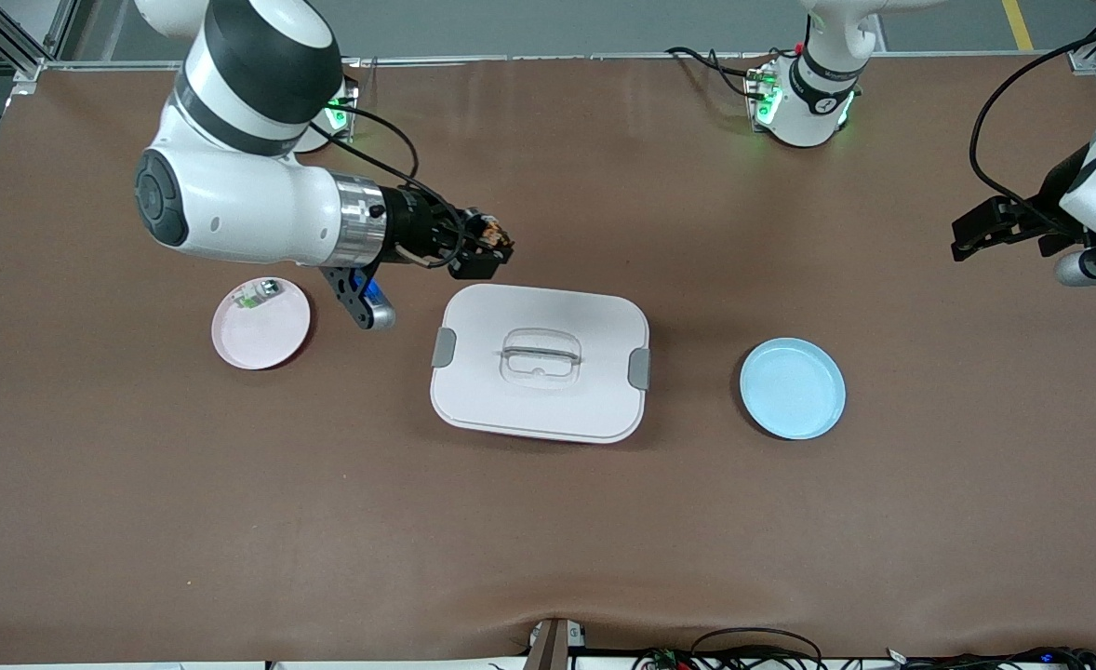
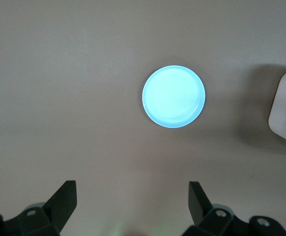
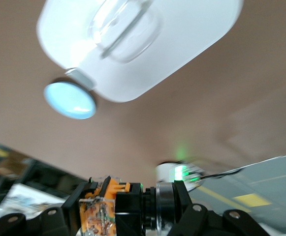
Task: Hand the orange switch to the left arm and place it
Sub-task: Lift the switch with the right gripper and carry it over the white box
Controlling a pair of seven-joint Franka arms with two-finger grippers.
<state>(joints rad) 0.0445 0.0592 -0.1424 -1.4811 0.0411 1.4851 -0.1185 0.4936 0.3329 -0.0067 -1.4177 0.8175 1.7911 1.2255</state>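
Pink plate (image 1: 261, 324) with green-white component (image 1: 255, 295); blue plate (image 1: 793, 388).

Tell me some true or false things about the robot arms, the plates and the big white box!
1. The right gripper is shut on the orange switch. True.
2. The left gripper is holding the blue plate. False: it is open, holds nothing, and hangs over bare table at the left arm's end.
3. The box has its lid on. True.
4. The pink plate is empty. False: a small green-and-white part lies on it.
5. The box sits between the two plates. True.
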